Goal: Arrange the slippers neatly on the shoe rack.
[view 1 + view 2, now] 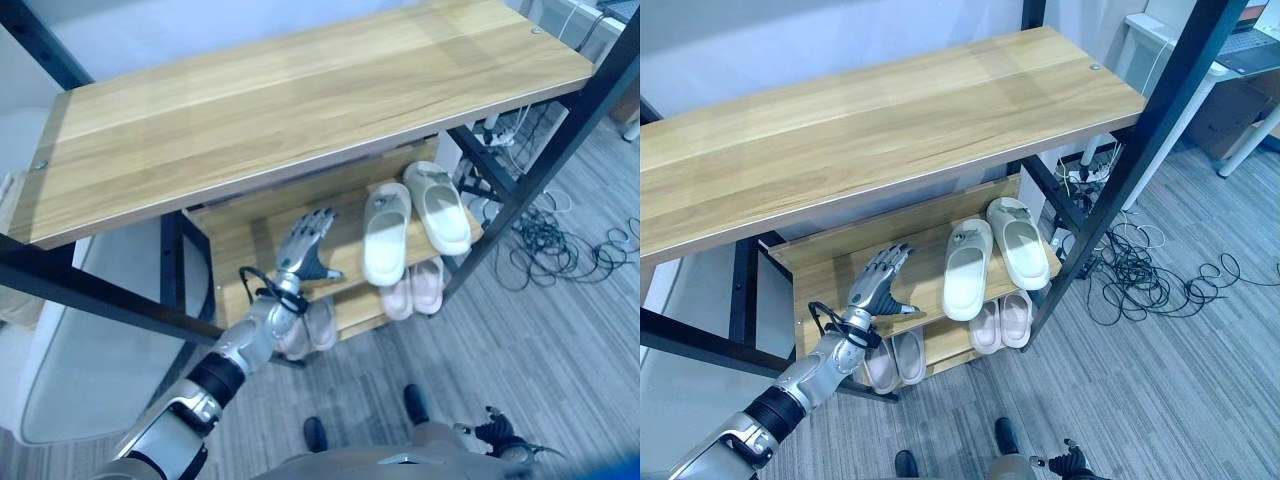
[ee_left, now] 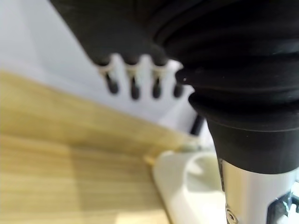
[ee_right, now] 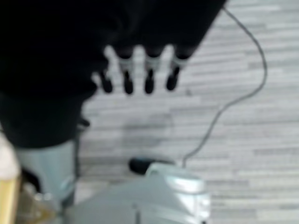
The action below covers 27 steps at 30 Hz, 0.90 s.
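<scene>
Two cream slippers, one (image 1: pixel 385 232) beside the other (image 1: pixel 438 205), lie toes inward on the right half of the rack's middle shelf (image 1: pixel 245 235). The outer one angles slightly away. My left hand (image 1: pixel 305 250) hovers open over that shelf, just left of the slippers and apart from them. In the left wrist view its straight fingers (image 2: pixel 134 86) point past the wooden board, with a cream slipper (image 2: pixel 191 186) close by. Pink slippers sit on the bottom shelf in two pairs, one (image 1: pixel 418 288) on the right and one (image 1: pixel 310 328) under my wrist. My right hand (image 3: pixel 138 77) hangs open over the floor.
The wide wooden top shelf (image 1: pixel 300 100) overhangs the middle shelf. A black slanted frame post (image 1: pixel 545 160) stands at the rack's right end. Tangled cables (image 1: pixel 550 245) lie on the grey floor to the right. A white panel (image 1: pixel 80 370) leans at the left.
</scene>
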Motion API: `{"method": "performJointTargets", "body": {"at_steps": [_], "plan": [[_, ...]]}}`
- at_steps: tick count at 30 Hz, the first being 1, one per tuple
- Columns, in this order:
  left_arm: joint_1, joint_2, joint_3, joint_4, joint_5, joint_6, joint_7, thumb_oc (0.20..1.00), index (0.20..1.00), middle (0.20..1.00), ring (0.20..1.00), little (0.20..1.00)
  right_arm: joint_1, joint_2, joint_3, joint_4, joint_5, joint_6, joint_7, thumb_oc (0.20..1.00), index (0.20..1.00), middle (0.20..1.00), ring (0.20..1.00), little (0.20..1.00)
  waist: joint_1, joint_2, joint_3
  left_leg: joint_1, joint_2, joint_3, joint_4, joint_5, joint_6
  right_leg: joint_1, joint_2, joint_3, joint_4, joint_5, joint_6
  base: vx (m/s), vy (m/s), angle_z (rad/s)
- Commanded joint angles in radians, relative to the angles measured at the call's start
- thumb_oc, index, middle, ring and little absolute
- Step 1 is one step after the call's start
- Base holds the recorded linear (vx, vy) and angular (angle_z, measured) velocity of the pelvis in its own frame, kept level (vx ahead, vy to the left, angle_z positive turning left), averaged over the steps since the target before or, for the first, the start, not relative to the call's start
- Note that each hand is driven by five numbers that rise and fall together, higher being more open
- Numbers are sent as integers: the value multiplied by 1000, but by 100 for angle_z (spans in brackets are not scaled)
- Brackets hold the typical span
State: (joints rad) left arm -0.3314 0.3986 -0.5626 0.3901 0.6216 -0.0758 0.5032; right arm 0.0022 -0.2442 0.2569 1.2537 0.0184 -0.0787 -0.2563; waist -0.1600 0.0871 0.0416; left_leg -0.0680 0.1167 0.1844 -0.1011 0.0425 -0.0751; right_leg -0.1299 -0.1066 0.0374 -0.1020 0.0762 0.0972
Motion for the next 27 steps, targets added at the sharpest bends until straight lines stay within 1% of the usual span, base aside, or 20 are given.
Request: {"method": "performJointTargets", "body": {"at_steps": [1,8,14,19,27], "plan": [[-133,-37,22,83,19,-7,24,1000,1000,1000,1000,1000,-33,-33,-3,53,27,1,-6,1000,1000,1000,1000,1000,-6,55,-1,5,26,-55,14,-22,-23,-14,40,-43,41,-79,17,0,0,0],[-154,-68,-7,121,48,11,25,1000,1000,1000,1000,1000,-41,-35,7,49,30,-2,-12,1000,1000,1000,1000,1000,-13,51,4,1,27,-56,14,-22,-21,-20,41,-40,43,-78,17,0,0,0],[-168,-101,-19,168,31,18,30,1000,1000,1000,1000,1000,-45,-39,6,53,35,-1,-14,1000,1000,1000,1000,1000,-17,49,10,-2,29,-55,14,-20,-20,-29,42,-34,48,-78,16,0,0,0],[-156,-127,-18,173,-15,4,34,1000,1000,1000,1000,1000,-48,-39,8,53,39,0,-17,1000,1000,1000,1000,1000,-21,52,20,-8,31,-48,14,-16,-20,-46,46,-25,53,-76,16,0,0,0],[-137,-137,-28,151,-34,-9,30,1000,1000,1000,1000,1000,-56,-40,5,50,50,-4,-19,1000,1000,1000,1000,1000,-21,53,25,-11,35,-43,14,-11,-21,-51,48,-18,55,-76,14,0,0,0]]}}
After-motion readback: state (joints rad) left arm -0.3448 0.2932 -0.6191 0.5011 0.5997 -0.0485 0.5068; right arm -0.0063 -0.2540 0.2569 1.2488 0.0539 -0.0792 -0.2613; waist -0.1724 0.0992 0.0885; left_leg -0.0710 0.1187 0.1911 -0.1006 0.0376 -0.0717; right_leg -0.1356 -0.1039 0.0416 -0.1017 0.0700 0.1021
